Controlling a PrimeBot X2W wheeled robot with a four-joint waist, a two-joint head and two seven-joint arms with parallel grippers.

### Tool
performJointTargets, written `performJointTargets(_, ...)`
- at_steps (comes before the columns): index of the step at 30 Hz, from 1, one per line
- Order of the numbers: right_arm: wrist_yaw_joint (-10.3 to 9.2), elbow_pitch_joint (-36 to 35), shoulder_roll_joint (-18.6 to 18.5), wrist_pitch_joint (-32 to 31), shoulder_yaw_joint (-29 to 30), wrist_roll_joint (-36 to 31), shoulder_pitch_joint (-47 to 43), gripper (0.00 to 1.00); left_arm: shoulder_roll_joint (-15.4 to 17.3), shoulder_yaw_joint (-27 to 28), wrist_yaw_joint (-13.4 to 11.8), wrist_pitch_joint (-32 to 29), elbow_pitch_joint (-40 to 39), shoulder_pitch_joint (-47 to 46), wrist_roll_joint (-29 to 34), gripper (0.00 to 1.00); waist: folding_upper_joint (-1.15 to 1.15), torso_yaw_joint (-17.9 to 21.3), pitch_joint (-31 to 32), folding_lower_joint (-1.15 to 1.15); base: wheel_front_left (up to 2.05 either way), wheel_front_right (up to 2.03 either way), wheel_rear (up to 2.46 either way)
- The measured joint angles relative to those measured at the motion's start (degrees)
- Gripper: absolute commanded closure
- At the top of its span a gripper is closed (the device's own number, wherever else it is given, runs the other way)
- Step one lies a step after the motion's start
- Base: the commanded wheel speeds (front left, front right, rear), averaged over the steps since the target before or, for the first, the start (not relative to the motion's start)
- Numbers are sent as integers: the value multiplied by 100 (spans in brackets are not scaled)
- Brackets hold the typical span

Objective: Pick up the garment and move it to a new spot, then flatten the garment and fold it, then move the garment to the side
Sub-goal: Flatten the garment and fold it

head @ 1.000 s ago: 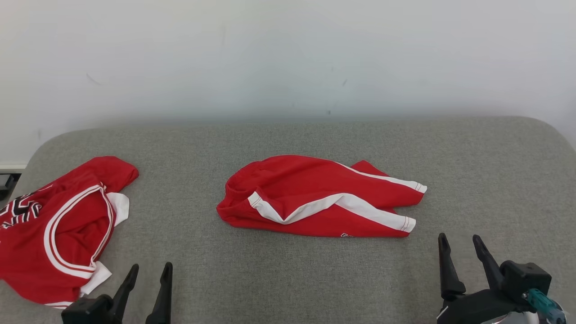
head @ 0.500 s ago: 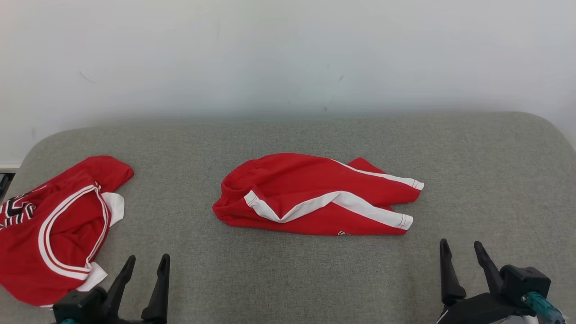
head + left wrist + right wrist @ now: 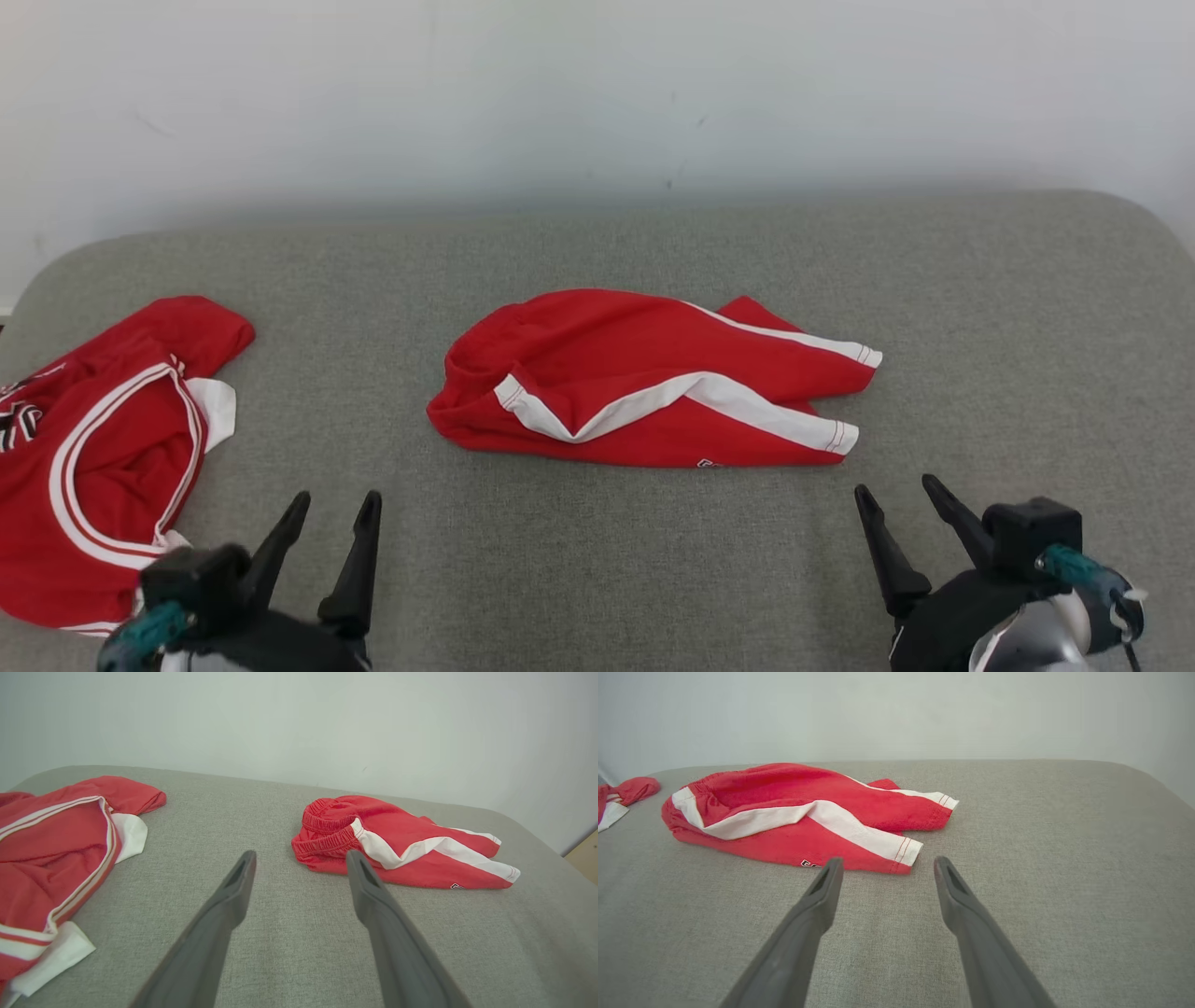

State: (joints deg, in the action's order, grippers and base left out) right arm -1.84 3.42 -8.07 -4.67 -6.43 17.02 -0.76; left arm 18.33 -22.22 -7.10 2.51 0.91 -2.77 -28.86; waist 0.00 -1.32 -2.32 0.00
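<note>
The right end effector (image 3: 893,483) has edged left, released like the left end effector (image 3: 337,497); the red shorts (image 3: 644,373) lie mid-frame, apart from both.

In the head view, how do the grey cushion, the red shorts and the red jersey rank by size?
1. Grey cushion, largest.
2. Red shorts and red jersey look about alike; the left edge cuts the jersey off, so no ranking.

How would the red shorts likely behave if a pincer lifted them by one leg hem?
The red shorts would probably hang limp: they lie crumpled, legs overlapping. They look thin and light, so one pinch should lift them. Pushed, they would likely bunch on the grey woven surface rather than slide.
</note>
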Motion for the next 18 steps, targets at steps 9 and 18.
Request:
performJointTargets(9, 315, 266, -326, -740, -155, 0, 656, 0, 51, -287, 200, -727, 524, -1327, 198, 0, 1, -1, -427, 1, 0, 0, 0)
performJointTargets(18, 396, 599, -281, -1207, -279, 0, 1438, 0, -90, -699, 520, -1506, 1139, -2319, 272, 0, 1, 50, -925, 1, 0, 0, 0)
